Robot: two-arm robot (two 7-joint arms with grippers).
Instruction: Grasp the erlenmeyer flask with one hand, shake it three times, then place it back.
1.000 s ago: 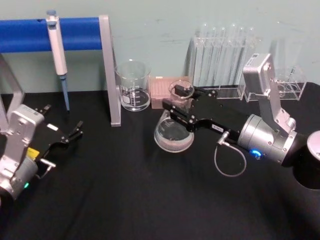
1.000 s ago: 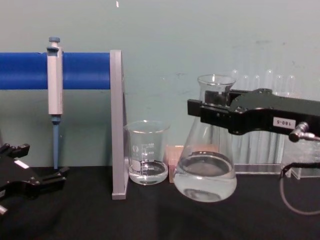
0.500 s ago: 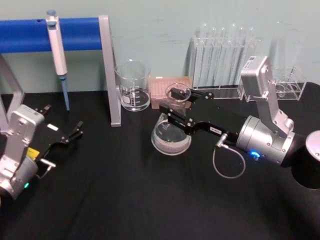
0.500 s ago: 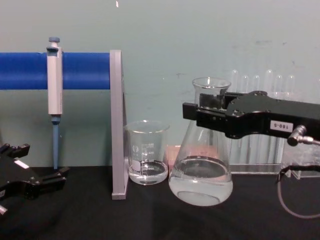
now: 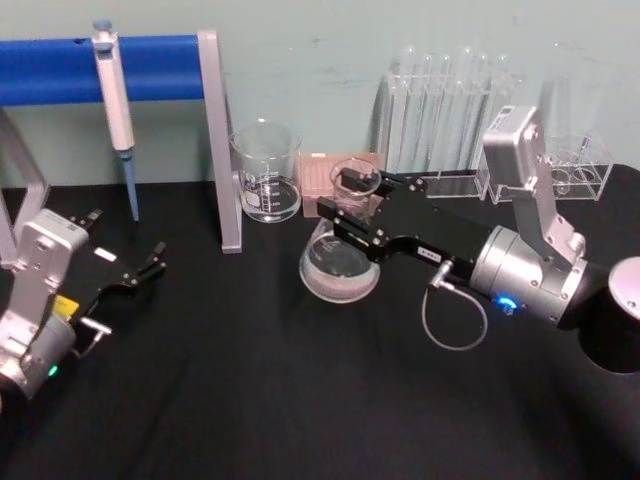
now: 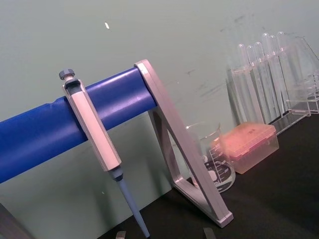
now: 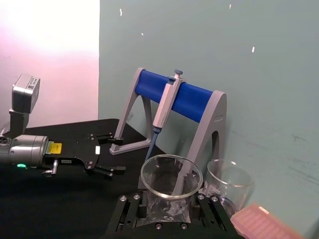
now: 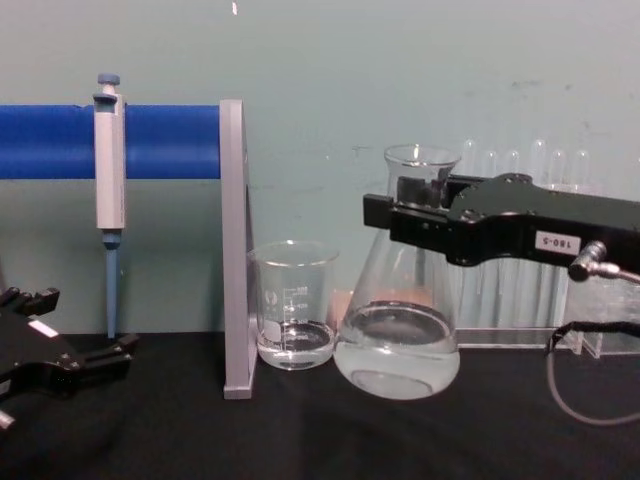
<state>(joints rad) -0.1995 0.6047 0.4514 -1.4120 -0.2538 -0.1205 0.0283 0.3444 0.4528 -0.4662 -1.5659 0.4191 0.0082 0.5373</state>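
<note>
1 hand [image 5: 355,198] clamps the upright erlenmeyer flask [image 5: 338,268].

White label [image 8: 553,241] "180-5" on the right gripper [image 8: 413,207]; printed scale figures on the beaker [image 8: 294,305] illegible.

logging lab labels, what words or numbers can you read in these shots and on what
"180-5", as best it reads: small white label on the black right gripper, shut on the neck of the clear glass conical erlenmeyer flask.
White graduation marks on the clear glass cylindrical beaker: too small to read.
Yellow sticker on the open black left gripper: too blurred to read.
Flask: no legible marks.
</note>
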